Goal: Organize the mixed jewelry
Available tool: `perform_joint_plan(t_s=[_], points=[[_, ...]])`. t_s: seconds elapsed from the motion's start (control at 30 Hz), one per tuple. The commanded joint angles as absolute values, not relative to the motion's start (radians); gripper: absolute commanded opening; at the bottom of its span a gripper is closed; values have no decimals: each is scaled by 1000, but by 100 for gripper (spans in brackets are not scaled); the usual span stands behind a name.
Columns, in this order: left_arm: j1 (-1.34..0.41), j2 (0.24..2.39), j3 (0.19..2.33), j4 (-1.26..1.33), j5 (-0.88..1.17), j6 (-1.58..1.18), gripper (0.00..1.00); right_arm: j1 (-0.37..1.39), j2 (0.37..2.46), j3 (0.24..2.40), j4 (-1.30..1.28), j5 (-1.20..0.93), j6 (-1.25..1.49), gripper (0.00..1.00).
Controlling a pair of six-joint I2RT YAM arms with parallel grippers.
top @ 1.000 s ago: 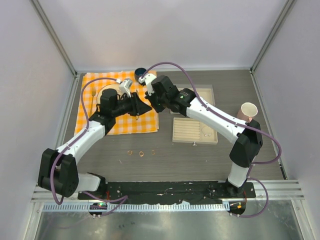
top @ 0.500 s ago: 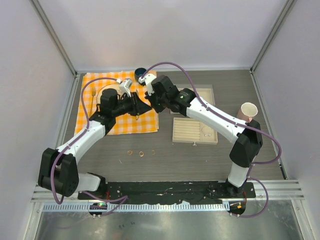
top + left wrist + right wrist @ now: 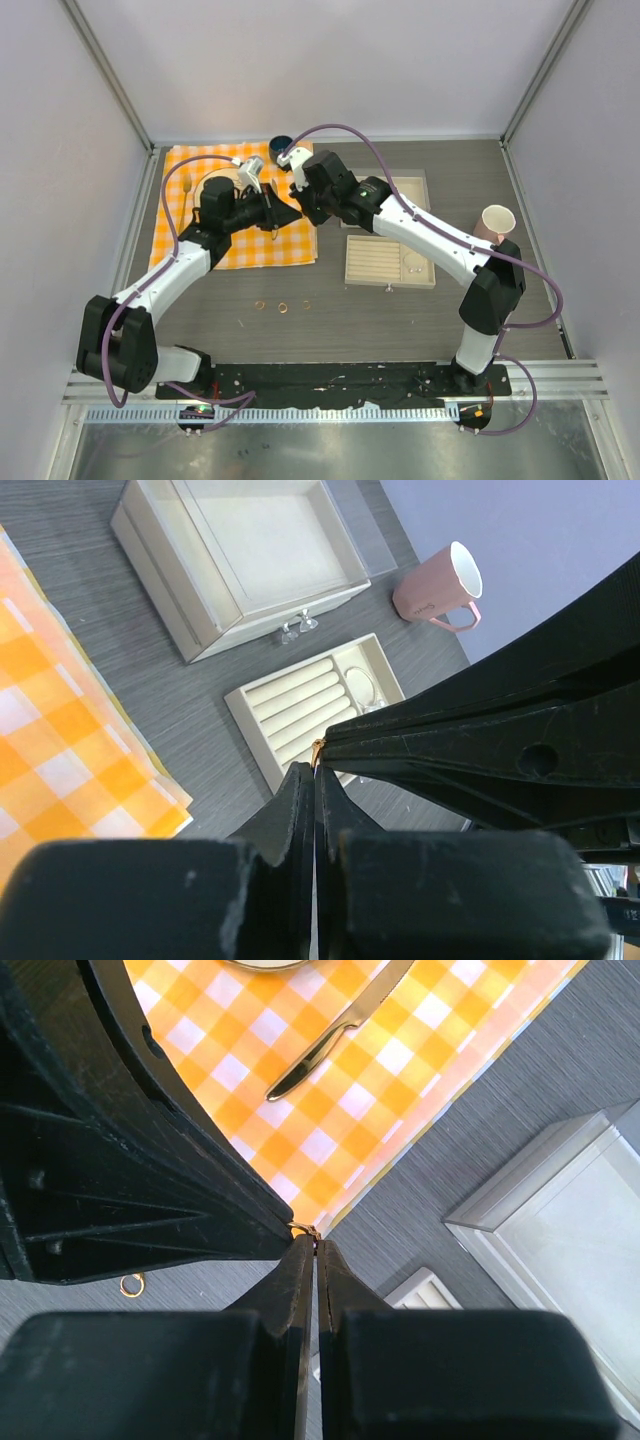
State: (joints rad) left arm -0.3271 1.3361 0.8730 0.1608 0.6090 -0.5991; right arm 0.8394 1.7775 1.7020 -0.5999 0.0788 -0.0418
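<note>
Grey wood-grain table (image 3: pixel 520 330): above the cloth (image 3: pixel 255 250) edge our left gripper (image 3: pixel 316 770) and right gripper (image 3: pixel 316 1242) meet tip to tip, both clenched on one tiny gold ring (image 3: pixel 305 1228). We judge this a handover toward the tray (image 3: pixel 372 262), but cannot tell which gripper bears the ring. More rings (image 3: pixel 283 306) lie on the table. We find no legible writing.

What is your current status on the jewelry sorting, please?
Left gripper and right gripper both shut, tips meeting on a gold ring in midair. Loose rings on the table. Path to the ring tray looks clear.
</note>
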Motion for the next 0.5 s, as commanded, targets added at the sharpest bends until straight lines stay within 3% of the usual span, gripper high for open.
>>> perform_joint_plan(t_s=[0.0, 0.1, 0.33, 0.47], points=[[-331, 1335, 900, 215, 629, -604, 0, 841, 1753, 1738, -564, 60, -29, 1], [-331, 1338, 900, 215, 624, -603, 0, 839, 1749, 1738, -565, 52, -29, 5], [-331, 1331, 897, 212, 623, -581, 0, 839, 1706, 1717, -572, 45, -41, 29], [-330, 1338, 899, 212, 647, -569, 0, 827, 1664, 1709, -583, 15, -37, 36]])
